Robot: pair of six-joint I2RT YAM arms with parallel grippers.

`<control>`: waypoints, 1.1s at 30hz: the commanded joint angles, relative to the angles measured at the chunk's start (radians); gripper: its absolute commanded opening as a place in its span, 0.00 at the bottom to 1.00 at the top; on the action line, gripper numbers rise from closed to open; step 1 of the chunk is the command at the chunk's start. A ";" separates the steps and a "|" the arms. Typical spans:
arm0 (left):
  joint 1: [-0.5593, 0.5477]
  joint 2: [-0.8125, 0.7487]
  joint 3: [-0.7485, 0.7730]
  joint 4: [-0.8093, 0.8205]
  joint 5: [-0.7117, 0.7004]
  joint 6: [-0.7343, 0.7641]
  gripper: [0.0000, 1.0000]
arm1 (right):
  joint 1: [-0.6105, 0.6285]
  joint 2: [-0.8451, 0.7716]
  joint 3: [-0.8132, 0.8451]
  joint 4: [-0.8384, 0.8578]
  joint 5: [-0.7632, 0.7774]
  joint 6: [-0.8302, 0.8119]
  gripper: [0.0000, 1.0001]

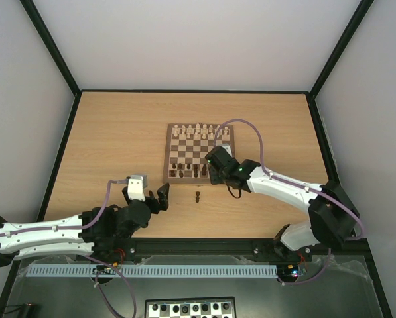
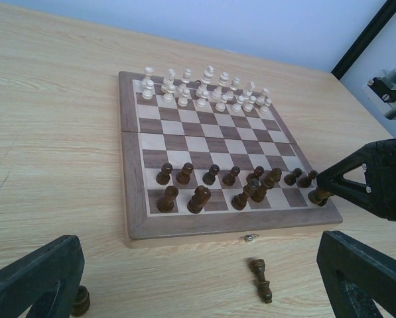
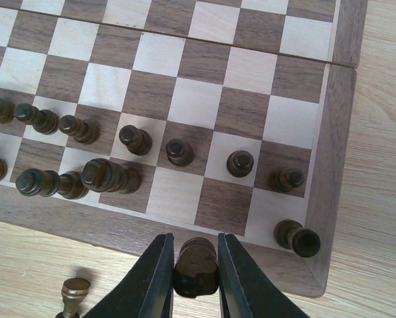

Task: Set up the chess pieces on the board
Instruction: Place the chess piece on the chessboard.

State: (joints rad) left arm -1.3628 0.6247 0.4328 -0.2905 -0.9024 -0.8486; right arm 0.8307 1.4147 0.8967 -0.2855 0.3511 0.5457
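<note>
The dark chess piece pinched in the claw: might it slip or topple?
The dark chess piece looks like smooth, rounded wood, so it may slip in the right gripper. Small and slim, it is probably light and would likely topple if nudged.

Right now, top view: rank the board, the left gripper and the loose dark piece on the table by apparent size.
1. board
2. left gripper, open
3. loose dark piece, tiny beside both
The gaps are clear, with no ties.
</note>
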 commanded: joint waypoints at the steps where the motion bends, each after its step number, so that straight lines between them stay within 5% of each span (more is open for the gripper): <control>1: -0.001 -0.007 0.021 -0.021 -0.030 -0.010 0.99 | -0.001 0.018 0.012 0.005 0.046 0.018 0.18; 33: -0.001 -0.006 0.023 0.011 -0.021 0.018 0.99 | -0.002 0.110 -0.029 0.066 0.112 0.071 0.18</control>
State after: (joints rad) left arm -1.3628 0.6243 0.4328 -0.2977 -0.9024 -0.8471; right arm 0.8307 1.5120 0.8783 -0.2142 0.4210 0.5930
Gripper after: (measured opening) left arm 0.994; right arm 0.183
